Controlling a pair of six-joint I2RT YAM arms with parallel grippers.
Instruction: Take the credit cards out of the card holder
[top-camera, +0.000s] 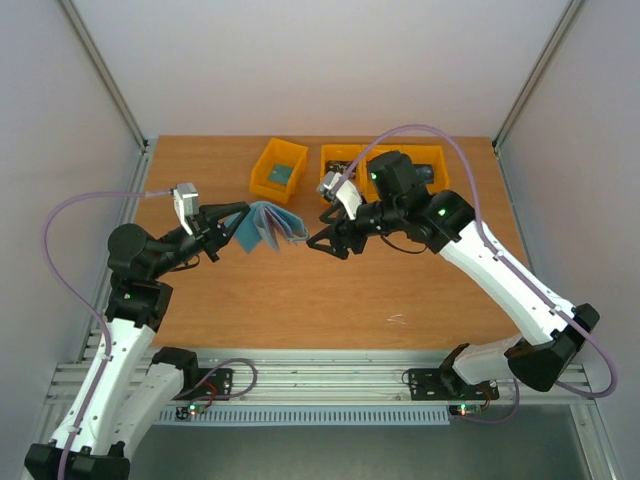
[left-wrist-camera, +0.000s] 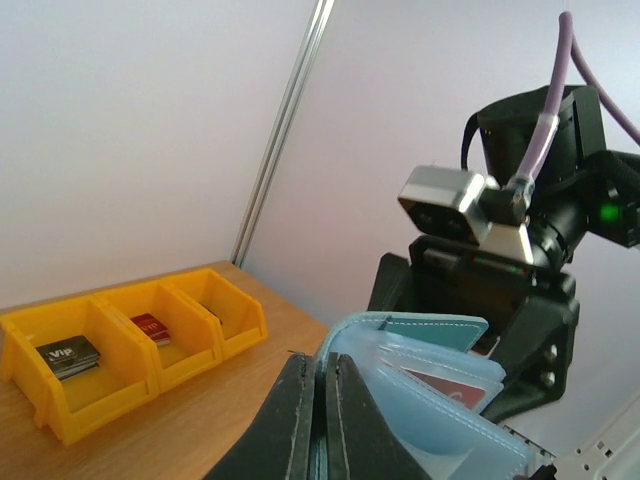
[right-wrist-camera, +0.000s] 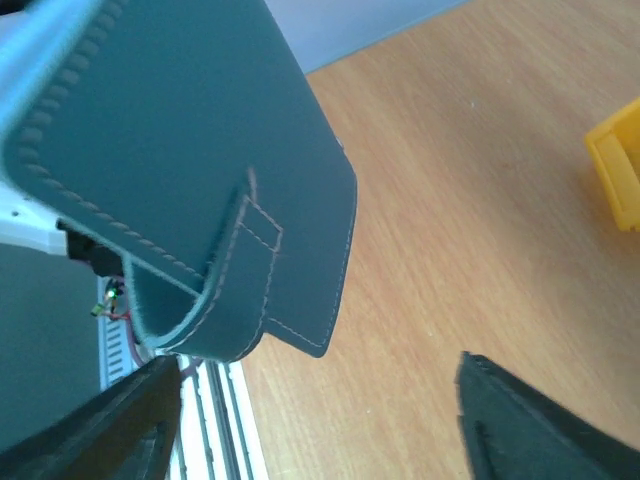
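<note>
Left wrist cam: the left end effector (left-wrist-camera: 322, 425) is clenched tight on the edge of the card holder (left-wrist-camera: 440, 405). The holder fans open just past its fingertips, with a red credit card (left-wrist-camera: 450, 385) tucked in a pocket. The right end effector (right-wrist-camera: 320, 425) is spread wide with nothing in it, and the holder's tabbed cover hangs just ahead of it, above the counter (right-wrist-camera: 480, 200). The yellow bins (left-wrist-camera: 100, 405), off to the left one's left, hold a black card (left-wrist-camera: 68, 355) and another red one.
</note>
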